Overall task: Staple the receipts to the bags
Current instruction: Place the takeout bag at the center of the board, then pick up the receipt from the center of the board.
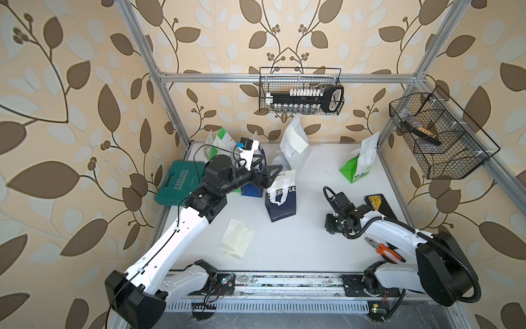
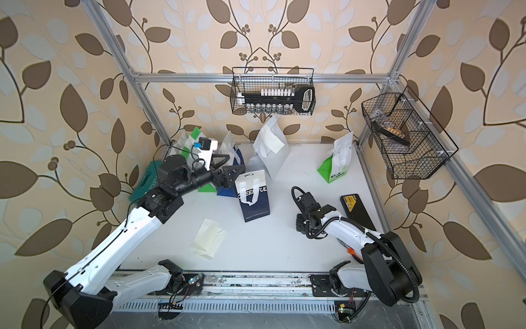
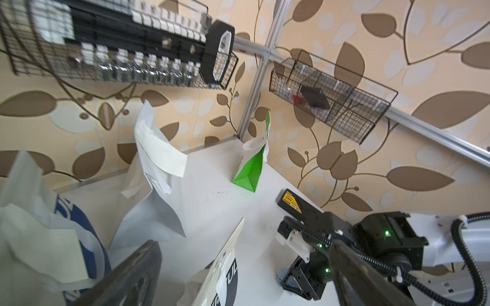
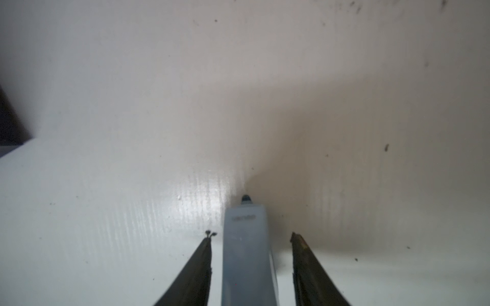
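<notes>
My left gripper (image 1: 269,166) (image 3: 244,278) is open, its fingers in the air, clear of a navy-and-white bag (image 1: 280,199) (image 3: 225,267) standing mid-table; nothing is held. The right gripper (image 1: 331,225) (image 4: 250,234) points down at the table, open. A light-blue stapler (image 4: 246,251) lies between its fingers with a gap on each side. Loose receipts (image 1: 236,237) (image 2: 209,237) lie flat near the front left. A white bag (image 1: 296,153) at the back carries a receipt (image 1: 296,139). Green-and-white bags stand at the back right (image 1: 358,162) and back left (image 1: 220,142). A blue bag (image 1: 252,190) is partly hidden behind the left arm.
A teal tool case (image 1: 176,182) lies at the left edge. A black box with a yellow label (image 1: 378,205) and orange-handled pliers (image 1: 384,249) lie by the right arm. Wire baskets hang on the back wall (image 1: 301,91) and on the right rail (image 1: 438,136).
</notes>
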